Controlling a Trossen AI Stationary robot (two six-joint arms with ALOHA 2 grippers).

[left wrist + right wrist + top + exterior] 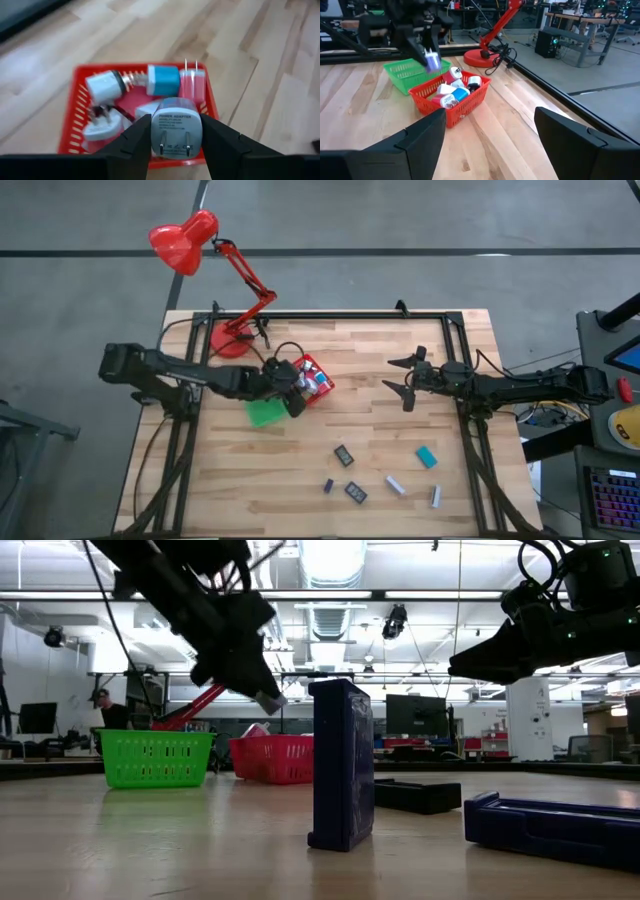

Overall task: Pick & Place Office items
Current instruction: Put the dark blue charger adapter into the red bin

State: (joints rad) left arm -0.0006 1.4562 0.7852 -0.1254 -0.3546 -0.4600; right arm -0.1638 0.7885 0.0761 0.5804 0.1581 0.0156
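Left wrist view. Closest to lens: white power adapter (176,130), prongs facing camera, clamped between the two dark fingers (135,142) of left gripper (176,139). Beyond it, red bin (75,112) on the wooden table (260,60), already holding several other adapters.

High view. Left arm stretched from left edge toward centre, left gripper (293,395) at frame centre over near edge of red bin (310,360); green bin (265,413) touching or just beside it, lower left. Right arm waiting right of centre, right gripper (400,377) spread open and empty. Remaining office items scattered lower centre to lower right: black pieces (344,455), teal block (427,457), grey-white sticks (396,484).

Low view. Dark blue block (342,765) upright at centre foreground; left gripper (268,700) angled down, upper left, above red bin (272,760); green bin (157,758) at left.

Right wrist view. Right gripper (490,140) with fingers wide apart; left gripper (431,60) poised with adapter above both bins.

Judged risk: release from this height over the rim rather than mid-bin, likely to bounce off the heaped contents onto the table or into the green bin; a lower approach liable to nudge the light bin.
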